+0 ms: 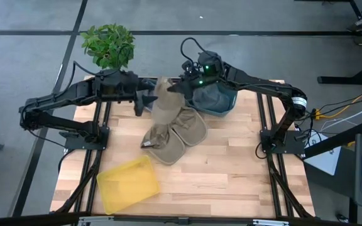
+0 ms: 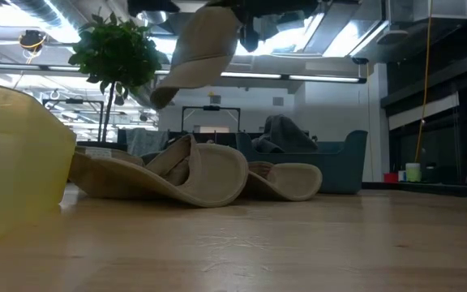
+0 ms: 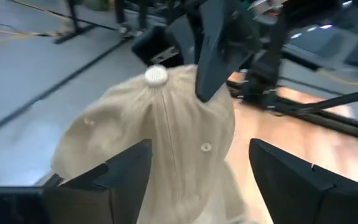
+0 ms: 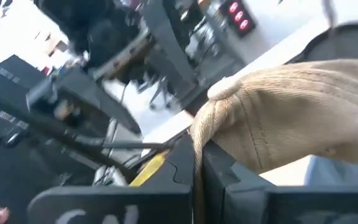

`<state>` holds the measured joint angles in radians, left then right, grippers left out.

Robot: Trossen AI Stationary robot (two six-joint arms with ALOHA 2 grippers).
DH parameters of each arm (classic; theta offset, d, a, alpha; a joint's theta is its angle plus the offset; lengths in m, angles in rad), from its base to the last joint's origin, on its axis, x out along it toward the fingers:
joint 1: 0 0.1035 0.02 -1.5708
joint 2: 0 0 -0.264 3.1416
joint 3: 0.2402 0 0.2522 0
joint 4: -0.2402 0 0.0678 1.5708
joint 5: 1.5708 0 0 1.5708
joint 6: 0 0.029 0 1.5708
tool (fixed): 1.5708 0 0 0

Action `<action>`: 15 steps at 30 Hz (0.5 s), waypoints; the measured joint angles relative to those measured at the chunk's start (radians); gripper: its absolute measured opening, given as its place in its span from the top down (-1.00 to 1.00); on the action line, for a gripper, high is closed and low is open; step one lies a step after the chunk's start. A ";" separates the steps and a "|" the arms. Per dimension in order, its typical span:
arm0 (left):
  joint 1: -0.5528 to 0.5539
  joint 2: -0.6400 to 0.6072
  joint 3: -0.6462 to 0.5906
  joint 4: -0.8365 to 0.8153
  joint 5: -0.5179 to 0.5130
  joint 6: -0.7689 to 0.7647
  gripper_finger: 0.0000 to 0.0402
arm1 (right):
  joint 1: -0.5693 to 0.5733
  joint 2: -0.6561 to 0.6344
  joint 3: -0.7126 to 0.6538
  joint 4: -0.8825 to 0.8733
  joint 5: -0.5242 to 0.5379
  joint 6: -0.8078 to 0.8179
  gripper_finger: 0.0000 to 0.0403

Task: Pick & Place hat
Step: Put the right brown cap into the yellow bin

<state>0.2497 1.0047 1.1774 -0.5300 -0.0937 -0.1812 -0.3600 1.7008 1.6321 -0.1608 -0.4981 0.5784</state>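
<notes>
A tan cap [image 1: 164, 103] hangs in the air above the table's far middle, and my right gripper [image 1: 180, 91] is shut on it. The low view shows the tan cap [image 2: 205, 49] well above a pile of tan hats [image 2: 201, 174], which lie on the wooden table [image 1: 231, 169]. My left gripper [image 1: 148, 100] is open just to the cap's left. Its two fingers [image 3: 132, 174] stand on either side of the crown [image 3: 166, 143], below the top button [image 3: 156, 76]. My right gripper pinches a gathered fold of the crown cloth [image 4: 199, 134] between its two shut fingers, close to the top button [image 4: 225, 88]. The fingers come nearly level from the table's right side. The cap hangs tilted below them, clear of the table, its brim [image 2: 162, 93] lowest.
A blue bin [image 1: 217, 100] with dark cloth in it stands at the far right of the pile. A yellow tray [image 1: 128, 183] lies near the front left. A potted plant [image 1: 109, 44] stands beyond the far left corner.
</notes>
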 joint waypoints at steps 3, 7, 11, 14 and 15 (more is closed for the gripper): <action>0.000 0.020 0.000 0.000 -0.046 0.024 -0.37 | -0.007 0.001 0.000 0.048 0.017 0.001 0.97; 0.000 0.053 0.000 -0.001 -0.102 0.028 -0.43 | -0.010 0.000 0.000 0.092 0.017 -0.003 0.97; 0.000 0.086 0.000 0.001 -0.189 0.028 -0.47 | -0.010 0.001 0.000 0.119 0.016 -0.003 0.96; 0.000 0.103 0.000 0.014 -0.232 0.028 -0.50 | -0.009 0.001 0.000 0.119 0.016 -0.007 0.96; 0.000 0.107 0.000 0.018 -0.247 0.028 -0.51 | -0.009 0.001 0.000 0.119 0.016 -0.007 0.96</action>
<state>0.2497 1.1118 1.1774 -0.5124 -0.3406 -0.1532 -0.3695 1.7016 1.6325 -0.0422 -0.4816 0.5713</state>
